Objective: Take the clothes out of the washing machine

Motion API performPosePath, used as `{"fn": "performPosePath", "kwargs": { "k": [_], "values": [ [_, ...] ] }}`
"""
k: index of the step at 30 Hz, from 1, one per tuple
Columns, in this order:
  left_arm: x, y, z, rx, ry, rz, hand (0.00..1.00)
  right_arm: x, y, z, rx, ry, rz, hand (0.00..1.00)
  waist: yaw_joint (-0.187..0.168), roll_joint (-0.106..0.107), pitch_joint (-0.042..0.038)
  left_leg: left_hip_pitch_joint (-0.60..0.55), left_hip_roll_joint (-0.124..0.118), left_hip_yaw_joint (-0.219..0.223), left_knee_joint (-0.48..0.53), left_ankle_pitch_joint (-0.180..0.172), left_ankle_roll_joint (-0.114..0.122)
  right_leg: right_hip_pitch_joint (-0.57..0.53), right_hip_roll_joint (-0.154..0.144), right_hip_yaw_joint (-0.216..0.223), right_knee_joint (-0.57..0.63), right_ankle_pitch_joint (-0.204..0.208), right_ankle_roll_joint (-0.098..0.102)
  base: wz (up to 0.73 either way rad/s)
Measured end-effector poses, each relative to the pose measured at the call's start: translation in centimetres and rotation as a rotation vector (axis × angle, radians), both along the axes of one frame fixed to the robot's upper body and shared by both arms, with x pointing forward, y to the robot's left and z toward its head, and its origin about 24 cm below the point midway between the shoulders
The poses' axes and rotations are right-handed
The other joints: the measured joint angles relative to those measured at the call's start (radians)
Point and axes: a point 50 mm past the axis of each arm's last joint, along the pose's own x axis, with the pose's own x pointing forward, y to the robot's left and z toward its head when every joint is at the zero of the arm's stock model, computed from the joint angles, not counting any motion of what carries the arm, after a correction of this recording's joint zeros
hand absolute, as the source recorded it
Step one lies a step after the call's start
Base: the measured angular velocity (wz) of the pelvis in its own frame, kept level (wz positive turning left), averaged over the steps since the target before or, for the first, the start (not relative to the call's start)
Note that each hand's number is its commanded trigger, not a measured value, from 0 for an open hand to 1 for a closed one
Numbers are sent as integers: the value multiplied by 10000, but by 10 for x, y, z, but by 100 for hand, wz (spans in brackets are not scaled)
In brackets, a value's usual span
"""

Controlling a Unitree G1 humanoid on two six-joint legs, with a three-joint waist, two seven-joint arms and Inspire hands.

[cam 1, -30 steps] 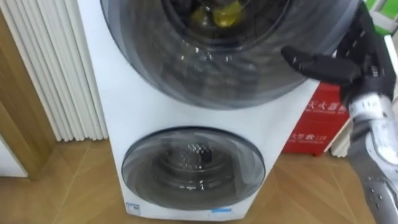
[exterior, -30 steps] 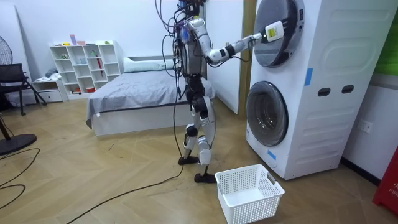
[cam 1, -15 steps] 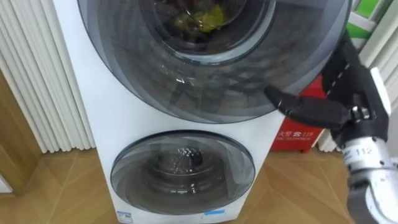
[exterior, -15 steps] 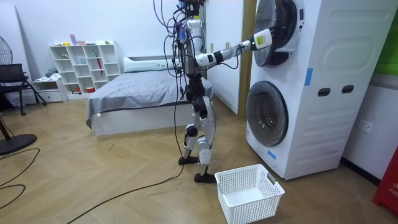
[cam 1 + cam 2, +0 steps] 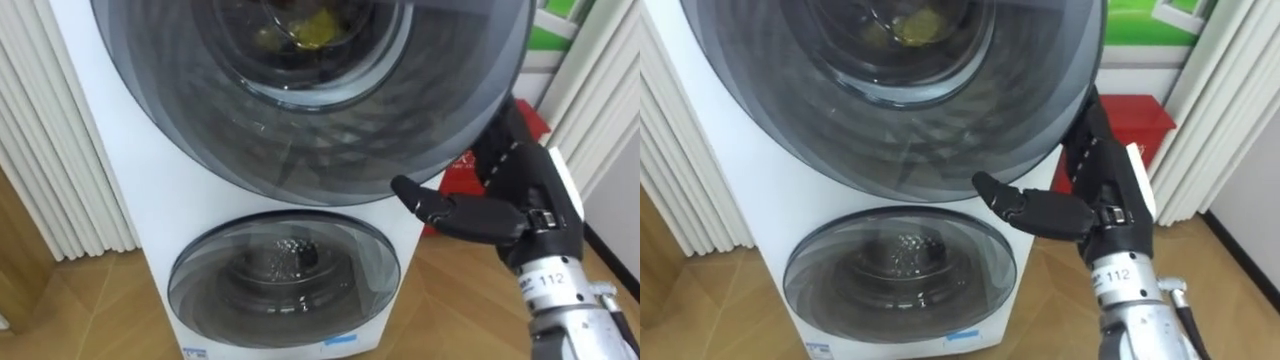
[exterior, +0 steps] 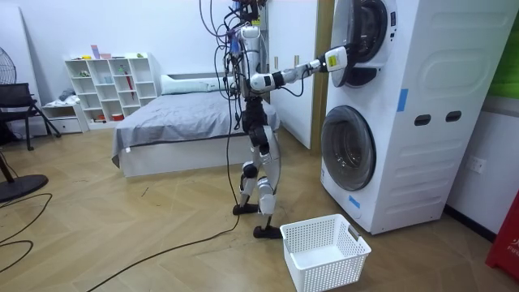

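The stacked washing machine (image 6: 405, 105) stands in front of me. Its upper round door (image 5: 300, 120) is swung partly out from the front. Through the dark glass a yellow-green piece of clothing (image 5: 312, 25) lies in the drum, also seen as the clothing (image 5: 912, 22). My right hand (image 5: 505, 205) is at the door's right rim, fingers straight up along the rim's back and thumb pointing left under the door, open. In the room view I stand a step from the machine with the right hand (image 6: 334, 58) stretched out to the door.
The lower door (image 5: 280, 275) is closed. A white laundry basket (image 6: 324, 251) sits on the wooden floor by my feet. A red box (image 5: 1135, 120) stands right of the machine. White curtain folds (image 5: 60, 150) hang at the left. A bed (image 6: 178, 122) is behind me.
The upper door has swung further out from the machine with my right hand on its rim. The arm has drawn back toward me, and the eye views have shifted.
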Motion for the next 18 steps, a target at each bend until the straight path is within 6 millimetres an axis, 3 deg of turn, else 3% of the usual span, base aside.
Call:
{"fn": "performPosePath", "kwargs": {
  "k": [6, 13, 18],
  "values": [
    [5, -1, 0, -108, -192, -60, 0, -2, 5, 4, 682, -124, 302, 0, 0, 127, -18, -13, 2, 34, -2, -9, 1, -51, 20, 47, 18, 0, 0, -2],
    [27, -4, 3, -374, -808, -320, 0, -6, 11, 13, 720, -490, 568, 0, 61, 261, -10, -14, 3, 243, 15, -8, 2, -198, 28, 153, 183, -22, -22, -9],
    [29, -5, 2, -673, -788, -470, 0, -9, 16, 22, 665, -827, 837, 0, 64, 298, 5, -43, -5, 409, 1, -9, 1, -396, 25, 232, 366, -56, -50, -11]
  ]
}}
